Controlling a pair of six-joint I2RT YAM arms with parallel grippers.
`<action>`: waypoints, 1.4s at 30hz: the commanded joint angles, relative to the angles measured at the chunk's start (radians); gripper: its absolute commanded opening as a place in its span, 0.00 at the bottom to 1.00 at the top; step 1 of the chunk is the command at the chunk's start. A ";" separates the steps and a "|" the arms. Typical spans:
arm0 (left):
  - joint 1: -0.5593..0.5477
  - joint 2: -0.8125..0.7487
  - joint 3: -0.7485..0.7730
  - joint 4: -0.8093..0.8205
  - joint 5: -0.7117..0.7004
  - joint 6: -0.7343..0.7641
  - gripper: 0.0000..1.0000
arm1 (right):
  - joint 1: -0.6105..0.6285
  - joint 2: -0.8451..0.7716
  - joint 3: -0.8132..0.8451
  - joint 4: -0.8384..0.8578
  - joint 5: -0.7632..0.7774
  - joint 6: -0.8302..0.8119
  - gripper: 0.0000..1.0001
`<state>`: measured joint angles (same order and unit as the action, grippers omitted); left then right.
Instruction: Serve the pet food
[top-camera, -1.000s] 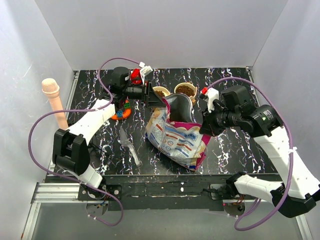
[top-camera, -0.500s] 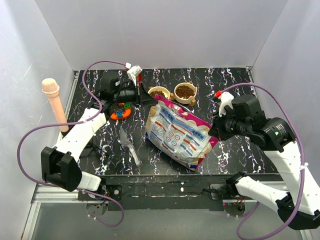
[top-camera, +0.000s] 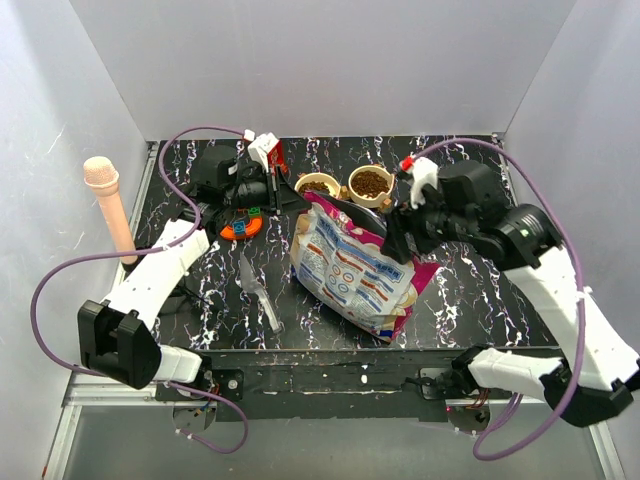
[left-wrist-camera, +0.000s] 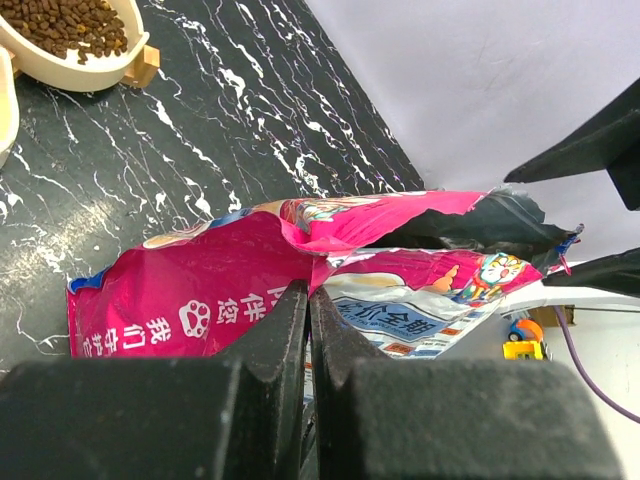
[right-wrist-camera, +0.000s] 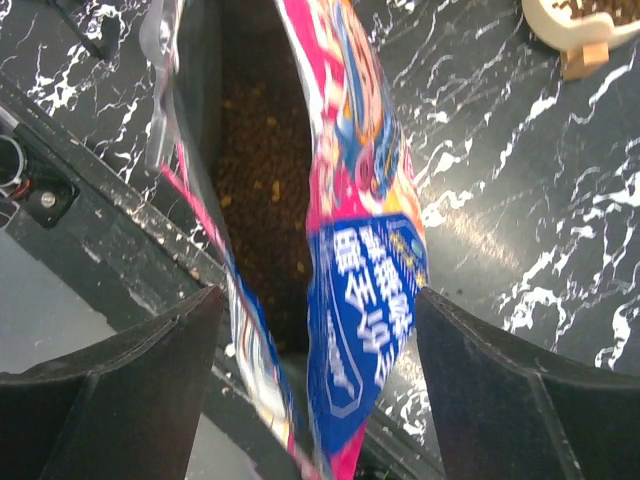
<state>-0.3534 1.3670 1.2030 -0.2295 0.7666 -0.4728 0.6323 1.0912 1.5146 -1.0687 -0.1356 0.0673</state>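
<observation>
The pet food bag, magenta and blue with a white printed face, lies at the table's middle with its mouth toward the two bowls. My left gripper is shut on the bag's pink rim at its top left corner. My right gripper is open at the mouth's right side, and the bag's blue and pink wall hangs between its fingers without touching them. Brown kibble shows inside the bag. Both cream bowls hold kibble.
An orange toy with coloured blocks sits left of the bag. A clear plastic scoop lies at the front left. A pink cylinder stands at the table's left edge. Bare marble lies right of the bag.
My right gripper has opened wide and moved left over the bag's mouth. The left gripper closed and stays shut at the rim. The bag was pulled shut, then its mouth gaped open again.
</observation>
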 joint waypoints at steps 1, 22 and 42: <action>0.028 -0.095 0.015 0.064 -0.116 -0.021 0.00 | 0.062 0.088 0.078 0.122 0.065 -0.032 0.85; 0.028 -0.085 0.104 -0.123 -0.317 -0.113 0.00 | 0.178 0.010 -0.091 0.164 0.263 -0.168 0.01; 0.025 -0.120 0.113 -0.214 -0.308 -0.138 0.00 | 0.297 0.386 0.193 0.256 0.471 -0.216 0.46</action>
<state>-0.3580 1.3106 1.2533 -0.4572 0.5343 -0.6178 0.9138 1.4734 1.6474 -0.8410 0.1486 -0.1196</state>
